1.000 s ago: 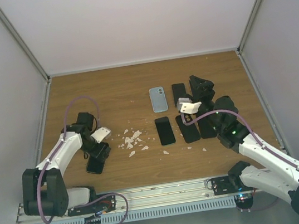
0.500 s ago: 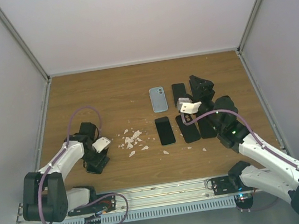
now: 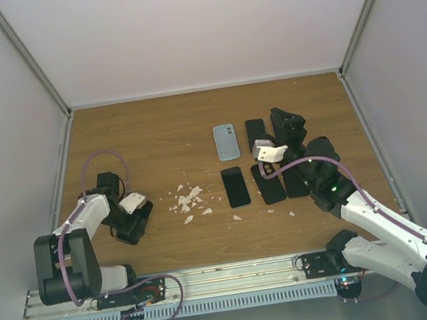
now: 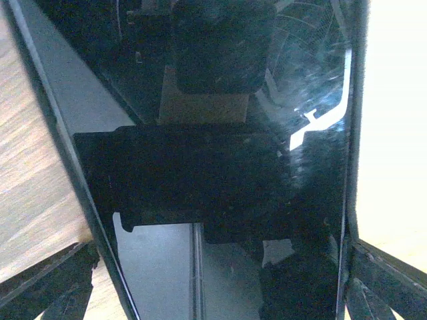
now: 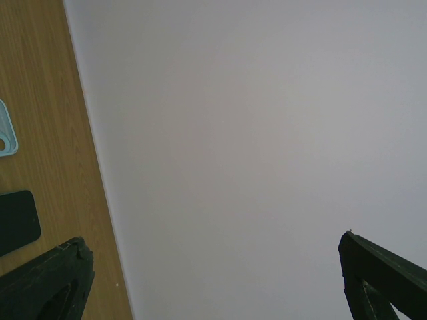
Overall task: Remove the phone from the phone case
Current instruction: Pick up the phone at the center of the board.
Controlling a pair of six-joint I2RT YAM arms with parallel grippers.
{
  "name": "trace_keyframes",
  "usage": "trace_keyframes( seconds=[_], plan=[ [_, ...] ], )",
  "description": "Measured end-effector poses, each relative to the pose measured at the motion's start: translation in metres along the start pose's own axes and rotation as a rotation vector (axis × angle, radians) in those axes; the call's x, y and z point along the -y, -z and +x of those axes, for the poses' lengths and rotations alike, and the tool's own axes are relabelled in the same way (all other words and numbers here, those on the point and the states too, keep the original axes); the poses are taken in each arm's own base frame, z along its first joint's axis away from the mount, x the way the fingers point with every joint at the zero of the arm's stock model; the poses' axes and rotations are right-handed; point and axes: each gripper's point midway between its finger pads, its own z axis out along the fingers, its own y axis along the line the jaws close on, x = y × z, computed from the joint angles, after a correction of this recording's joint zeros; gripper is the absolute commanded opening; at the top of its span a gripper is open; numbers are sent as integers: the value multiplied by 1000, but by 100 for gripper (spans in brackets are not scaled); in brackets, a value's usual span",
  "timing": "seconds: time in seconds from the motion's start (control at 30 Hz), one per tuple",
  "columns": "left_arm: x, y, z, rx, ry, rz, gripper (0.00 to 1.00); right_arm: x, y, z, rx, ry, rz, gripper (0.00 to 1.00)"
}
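Phone (image 4: 220, 167) between wide-open left gripper (image 4: 217, 283) fingers; right gripper (image 5: 213, 283) open, empty.

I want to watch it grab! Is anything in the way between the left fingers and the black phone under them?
Nothing visible is in the way. The left gripper sits right over the black phone, its open fingers on either side. The white crumbs lie off to the side, apart.
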Motion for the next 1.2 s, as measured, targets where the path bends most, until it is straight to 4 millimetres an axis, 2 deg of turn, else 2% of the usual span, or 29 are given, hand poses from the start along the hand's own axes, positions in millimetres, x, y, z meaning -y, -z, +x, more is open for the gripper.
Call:
trace_keyframes(
  seconds=[0.17,0.43,0.67,0.83,1.0,1.13,1.2],
  plan=[
    [-12,2,4,25,45,-21,99,0,0,0,0,0,0,99],
    [-13,1,4,30,42,-7,97,1,-4,-1,-1,-20,-12,100],
    [-19,0,3,2,-5,-1,76,15,-17,-10,9,-142,-57,100],
    [-20,1,2,-2,-39,-7,66,26,-19,-23,53,-261,-106,100],
    [-21,3,-3,3,-111,-15,53,21,-15,-39,113,-366,-218,100],
    [-23,6,-16,30,-202,-56,48,19,-24,-49,115,-451,-307,100],
    [-23,11,-30,77,-268,-95,45,15,-32,-52,105,-496,-358,100]
  ],
)
